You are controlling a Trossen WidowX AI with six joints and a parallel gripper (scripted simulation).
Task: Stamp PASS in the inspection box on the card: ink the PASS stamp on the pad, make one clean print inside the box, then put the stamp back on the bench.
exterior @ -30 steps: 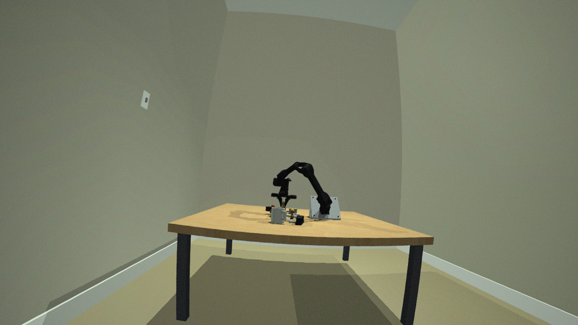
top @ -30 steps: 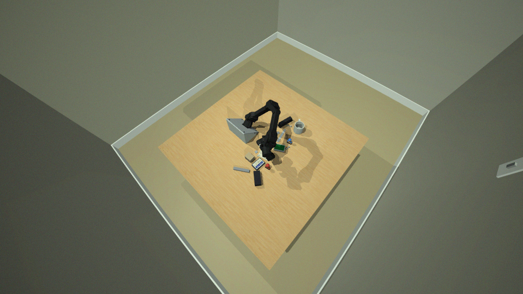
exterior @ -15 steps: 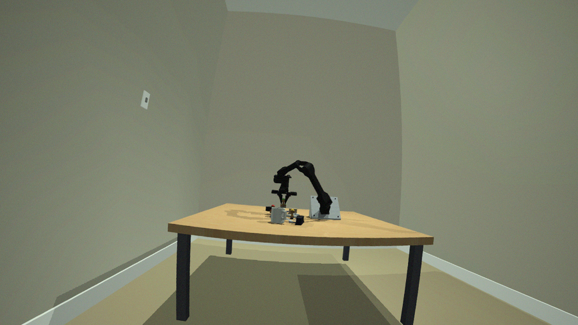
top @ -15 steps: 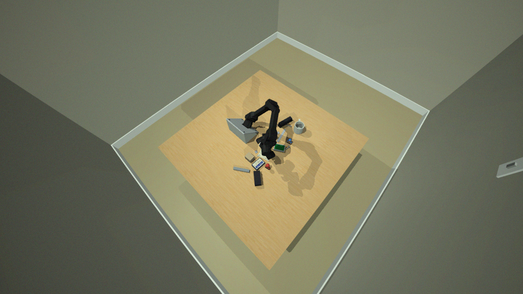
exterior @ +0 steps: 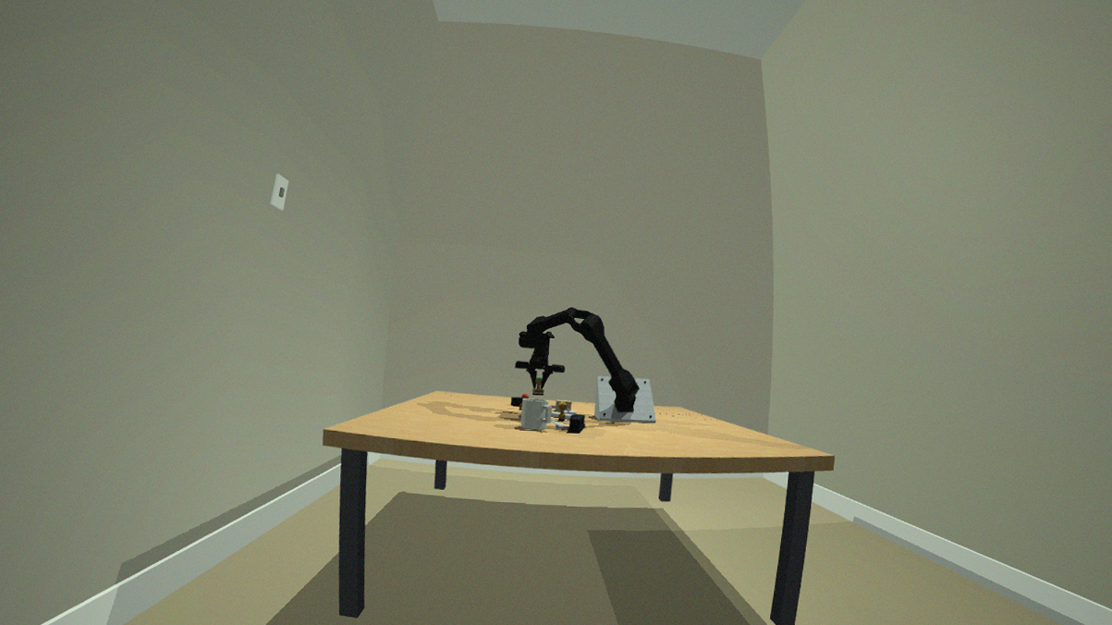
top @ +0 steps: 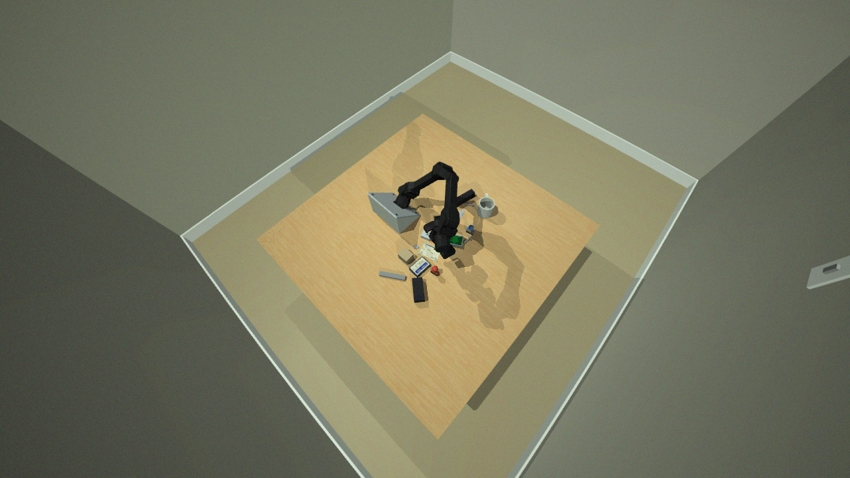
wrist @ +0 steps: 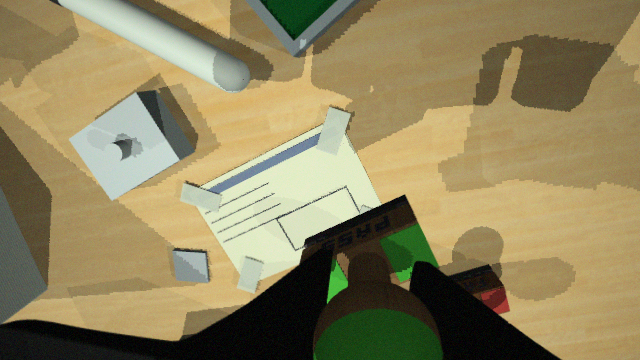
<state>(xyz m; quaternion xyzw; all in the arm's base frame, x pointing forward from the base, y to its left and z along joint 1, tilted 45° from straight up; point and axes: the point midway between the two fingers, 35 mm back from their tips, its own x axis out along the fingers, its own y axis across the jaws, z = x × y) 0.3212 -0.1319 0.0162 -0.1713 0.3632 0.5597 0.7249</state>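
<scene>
My gripper (wrist: 371,268) (exterior: 538,383) is shut on the PASS stamp (wrist: 355,232), a brown block with green patches and a green-topped handle. It holds the stamp upright above the table. The card (wrist: 260,200) (top: 429,251) lies taped flat, beyond the stamp in the wrist view. The inspection box (wrist: 312,202) on it is partly hidden by the stamp; its visible part shows no print. A green panel in a grey frame (wrist: 296,46) (top: 456,239) and a black-edged white and blue item (top: 419,266) lie nearby; which is the pad I cannot tell.
A red-marked stamp (wrist: 495,298) (top: 435,269) stands right of the held one in the wrist view. A grey block with a hole (wrist: 100,170), a white rod (wrist: 150,40), a small grey square (wrist: 191,266), a mug (top: 486,206) (exterior: 534,414) and a grey wedge (top: 386,208) are around.
</scene>
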